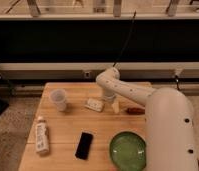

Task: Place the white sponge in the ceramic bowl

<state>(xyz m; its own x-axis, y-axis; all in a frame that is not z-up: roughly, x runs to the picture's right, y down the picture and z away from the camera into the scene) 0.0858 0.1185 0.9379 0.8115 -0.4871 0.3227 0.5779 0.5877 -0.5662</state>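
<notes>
The white sponge (94,104) lies flat on the wooden table (68,130), right of the plastic cup. The green ceramic bowl (128,150) sits at the table's front right and holds nothing. My gripper (111,101) hangs from the white arm's wrist just right of the sponge, close to the table top. It is beside the sponge and not around it.
A translucent plastic cup (58,99) stands at the left back. A white labelled bottle (41,137) lies at the front left. A black phone (84,145) lies left of the bowl. A small red-brown object (135,110) lies right of the gripper. My bulky white arm (170,130) covers the table's right side.
</notes>
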